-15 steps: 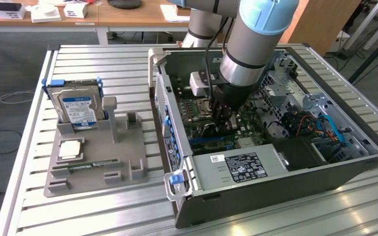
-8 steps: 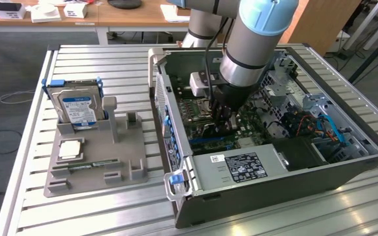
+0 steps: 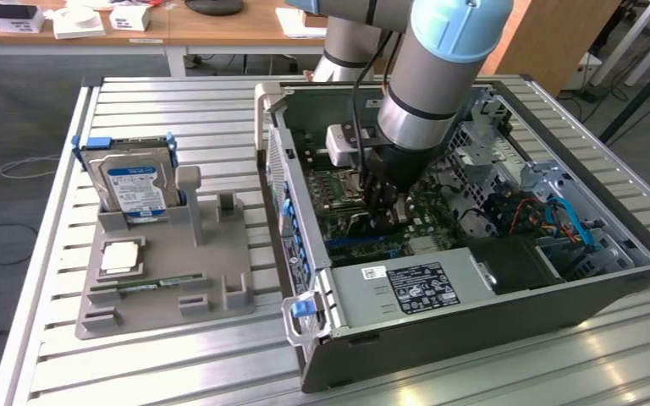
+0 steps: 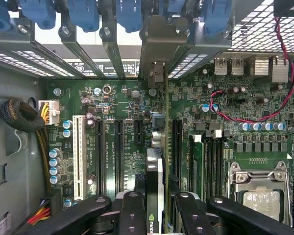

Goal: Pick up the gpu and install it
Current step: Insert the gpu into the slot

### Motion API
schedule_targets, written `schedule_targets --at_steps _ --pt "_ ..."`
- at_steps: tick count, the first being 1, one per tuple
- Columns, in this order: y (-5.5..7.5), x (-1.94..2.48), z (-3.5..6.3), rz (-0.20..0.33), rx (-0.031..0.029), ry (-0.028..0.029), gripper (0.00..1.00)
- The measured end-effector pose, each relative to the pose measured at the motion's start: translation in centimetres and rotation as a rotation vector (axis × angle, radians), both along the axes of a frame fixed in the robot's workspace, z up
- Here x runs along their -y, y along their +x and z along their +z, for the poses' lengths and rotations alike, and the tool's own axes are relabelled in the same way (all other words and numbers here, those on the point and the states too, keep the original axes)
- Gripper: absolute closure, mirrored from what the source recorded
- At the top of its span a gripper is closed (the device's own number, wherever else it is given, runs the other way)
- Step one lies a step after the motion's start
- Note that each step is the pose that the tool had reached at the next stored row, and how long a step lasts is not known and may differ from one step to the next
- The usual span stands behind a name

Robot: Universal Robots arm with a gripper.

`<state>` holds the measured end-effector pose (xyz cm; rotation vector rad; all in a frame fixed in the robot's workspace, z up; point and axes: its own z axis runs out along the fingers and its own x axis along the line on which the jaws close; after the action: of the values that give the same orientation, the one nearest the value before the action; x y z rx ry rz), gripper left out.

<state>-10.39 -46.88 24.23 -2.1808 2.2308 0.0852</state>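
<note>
1. We see the worktop (image 3: pixel 167 372) carrying an open computer case (image 3: pixel 472 330).
2. Inside the case, the pincer (image 4: pixel 159 208) is clenched on the gpu (image 4: pixel 155 171).
3. The gpu stands edge-on between its fingers (image 4: pixel 132 210), over the case's motherboard (image 4: pixel 122 103).

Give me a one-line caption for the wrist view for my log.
Gripper clamps the gpu edge-on over the motherboard, its metal bracket at the rear slot openings.
</note>
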Motion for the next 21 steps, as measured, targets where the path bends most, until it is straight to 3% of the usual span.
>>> schedule_targets --at_steps 21 --pt "0.0 -0.11 -0.27 -0.002 -0.0001 -0.0002 0.73"
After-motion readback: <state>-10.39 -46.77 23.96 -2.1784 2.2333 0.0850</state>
